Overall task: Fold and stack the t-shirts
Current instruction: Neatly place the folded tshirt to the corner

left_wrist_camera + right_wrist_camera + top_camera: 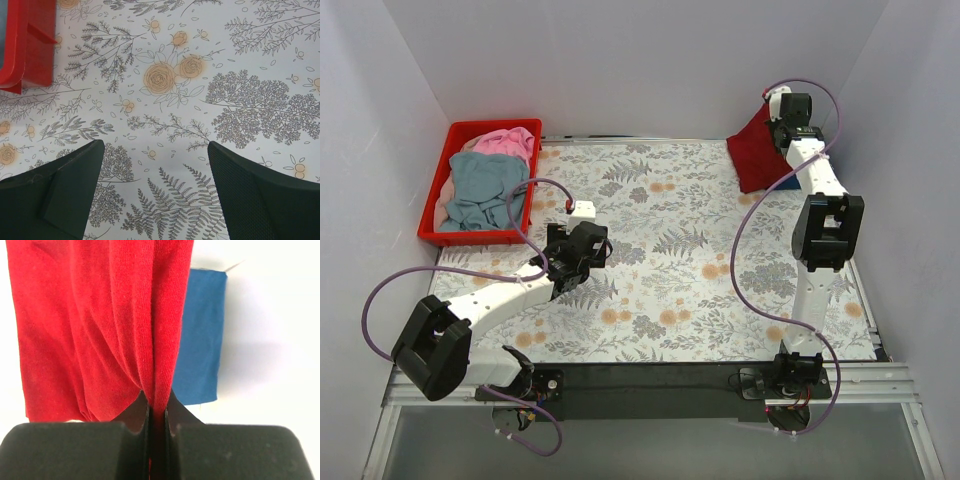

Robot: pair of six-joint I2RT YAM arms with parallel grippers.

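Observation:
A dark red t-shirt [752,152] hangs at the far right corner, its folds pinched between the shut jaws of my right gripper [157,402]. The same red t-shirt [95,325] fills the right wrist view, and a blue t-shirt [200,335] lies flat beneath it. In the top view a sliver of the blue t-shirt [788,183] shows under the red one. My left gripper [155,150] hovers open over the bare flowered cloth, left of middle, nothing between its fingers [65,185]. A grey-blue t-shirt [485,190] and a pink t-shirt [505,142] lie crumpled in the red basket.
The red plastic basket [525,205] stands at the far left corner; its corner [25,45] shows in the left wrist view. White walls close in on three sides. The flowered tablecloth [670,270] covers the table.

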